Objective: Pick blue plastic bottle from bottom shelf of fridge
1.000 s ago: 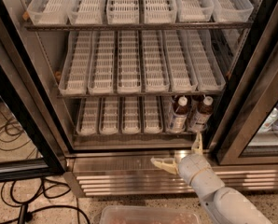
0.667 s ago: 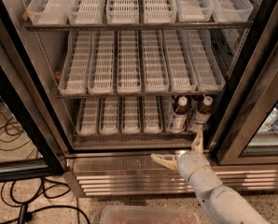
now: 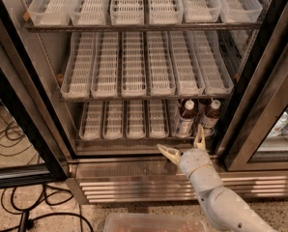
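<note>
The fridge [image 3: 47, 129] stands open, with black door frames and white slotted trays. On the bottom shelf [image 3: 120, 124], at the right end, stand two blue plastic bottles: one [image 3: 185, 118] and another [image 3: 209, 117] to its right, both upright with white caps and pale labels. My gripper [image 3: 183, 146] is open and empty, just in front of and below the shelf's front edge. One finger [image 3: 168, 153] points left, the other finger [image 3: 199, 138] points up toward the gap between the bottles.
The ribbed steel base grille [image 3: 134, 187] runs below the shelf. The upper trays [image 3: 127, 62] hold nothing. A right door frame [image 3: 260, 95] stands close to the bottles. Cables [image 3: 13, 211] lie on the floor at left. A clear tray's rim [image 3: 149, 221] shows at the bottom.
</note>
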You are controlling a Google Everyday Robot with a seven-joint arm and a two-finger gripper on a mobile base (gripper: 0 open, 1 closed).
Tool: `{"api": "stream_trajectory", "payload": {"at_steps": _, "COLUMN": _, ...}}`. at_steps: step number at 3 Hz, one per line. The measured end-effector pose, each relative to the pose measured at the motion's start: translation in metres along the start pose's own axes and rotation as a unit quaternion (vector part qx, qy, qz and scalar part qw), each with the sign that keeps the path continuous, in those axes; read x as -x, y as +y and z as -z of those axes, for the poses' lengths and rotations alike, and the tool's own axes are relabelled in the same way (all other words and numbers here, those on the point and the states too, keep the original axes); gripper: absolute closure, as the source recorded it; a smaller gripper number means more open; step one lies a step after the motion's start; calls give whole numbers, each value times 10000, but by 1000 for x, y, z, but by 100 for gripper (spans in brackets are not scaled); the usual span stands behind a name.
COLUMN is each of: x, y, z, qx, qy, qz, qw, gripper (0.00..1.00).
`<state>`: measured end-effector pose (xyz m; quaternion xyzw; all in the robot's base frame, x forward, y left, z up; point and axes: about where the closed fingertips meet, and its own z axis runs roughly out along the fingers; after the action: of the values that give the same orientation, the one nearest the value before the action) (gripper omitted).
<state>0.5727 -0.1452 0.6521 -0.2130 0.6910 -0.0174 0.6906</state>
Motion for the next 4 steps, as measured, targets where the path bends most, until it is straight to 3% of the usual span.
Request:
{"api": "stream_trajectory", "payload": {"at_steps": 1, "x": 1, "y": 0, "z": -4, "qx": -91, "qy": -51, "qz": -42, "qw": 9999, "gripper": 15}}
{"api": "stream_trajectory", "payload": {"at_steps": 3, "x": 0, "y": -9, "z": -12, "qx": -369, "qy": -105, "qz": -205, "qw": 9991, "gripper": 44}}
{"api": "stream_trajectory", "payload": {"at_steps": 4, "x": 1, "y": -17, "z": -19, "qx": -539, "qy": -159, "qz": -255, "qw": 9981, "gripper": 44}}
